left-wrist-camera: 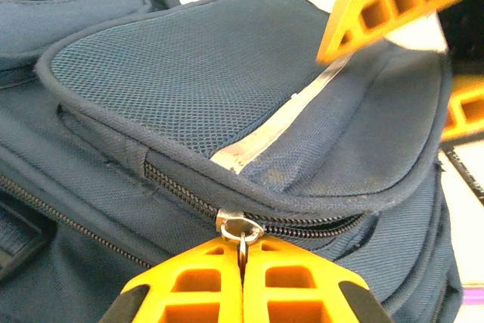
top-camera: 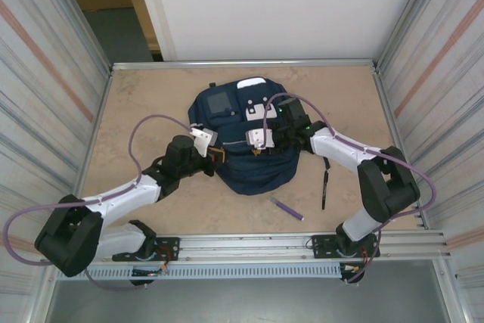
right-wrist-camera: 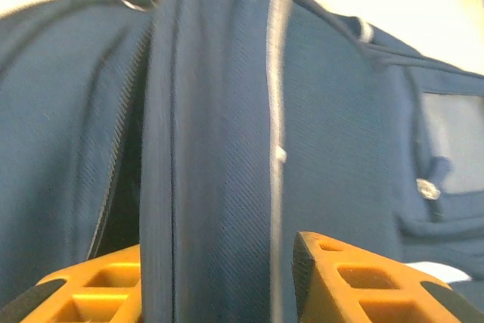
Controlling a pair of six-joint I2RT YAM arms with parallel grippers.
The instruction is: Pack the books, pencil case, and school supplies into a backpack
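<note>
We see the large navy-blue fabric backpack (top-camera: 243, 158) lying mid-frame on the tan desk (top-camera: 151, 96). The left gripper (left-wrist-camera: 243, 262) has its jaws clamped on a silver zipper pull (left-wrist-camera: 240, 226). The right gripper (right-wrist-camera: 219, 281) has its jaws apart, astride a pocket fold. A slim purple pen (top-camera: 287, 209) and a slim black pen (top-camera: 324, 187) lie at lower right.

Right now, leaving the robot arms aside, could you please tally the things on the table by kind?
Backpacks: 1, the large navy-blue fabric backpack
Pens: 2, the slim black pen and the slim purple pen
Total: 3
</note>
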